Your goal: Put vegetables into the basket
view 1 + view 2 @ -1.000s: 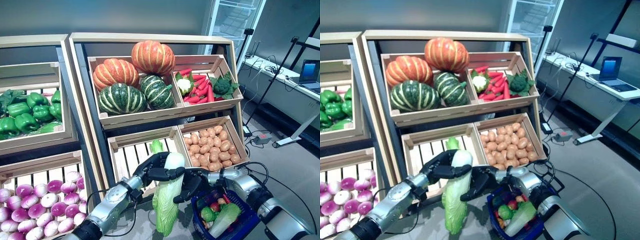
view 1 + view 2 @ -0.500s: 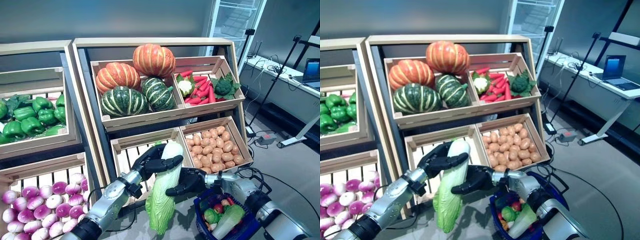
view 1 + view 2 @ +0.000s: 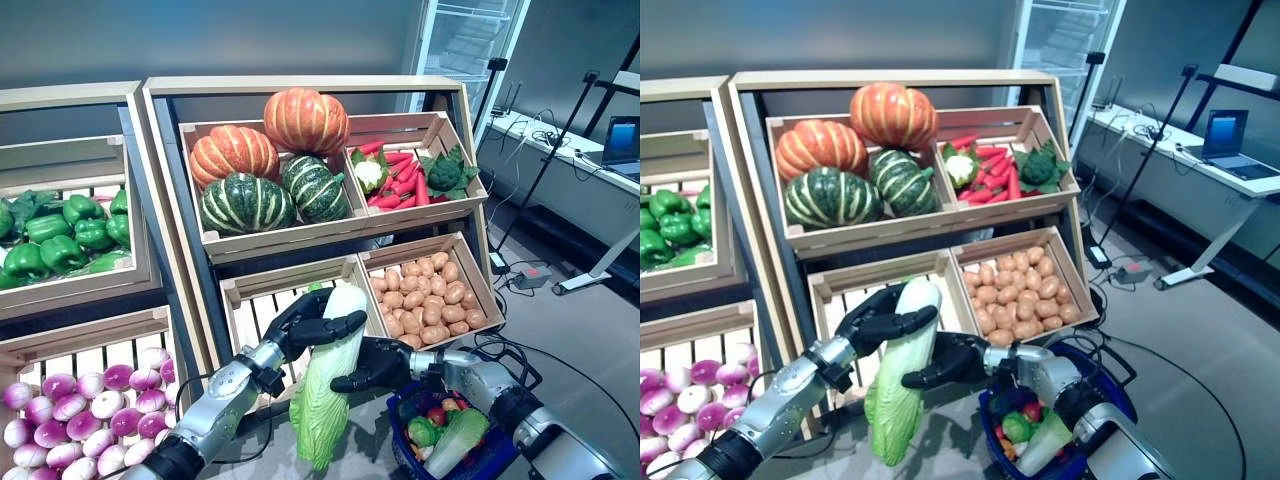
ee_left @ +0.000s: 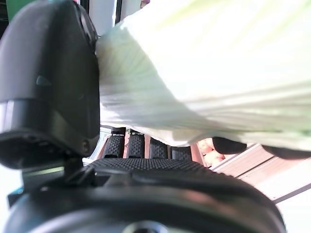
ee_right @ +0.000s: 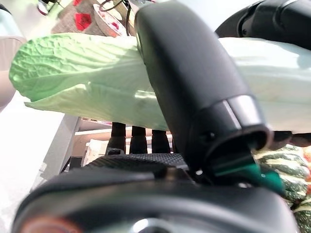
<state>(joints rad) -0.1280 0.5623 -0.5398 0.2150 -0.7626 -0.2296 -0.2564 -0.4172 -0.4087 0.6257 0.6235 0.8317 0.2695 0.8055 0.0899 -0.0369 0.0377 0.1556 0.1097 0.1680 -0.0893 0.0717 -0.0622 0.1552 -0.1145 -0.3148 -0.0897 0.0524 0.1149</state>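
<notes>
We see the long napa cabbage (image 3: 325,385), pale ribbed stalk up and crinkled green leaves hanging down, held before the slatted wooden crate (image 3: 262,305); the left hand (image 3: 312,320) curls around its white top, the right hand (image 3: 372,365) grips its middle, beside the blue basket (image 3: 487,452) of vegetables

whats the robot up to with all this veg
The robot is at a vegetable stand, holding a long napa cabbage up in front of the crates. Its left hand grips the white end, and its right hand is against the cabbage's middle, thumb across it. The blue basket, below the right arm, already holds a few vegetables. The cabbage isn't in it yet.
</notes>
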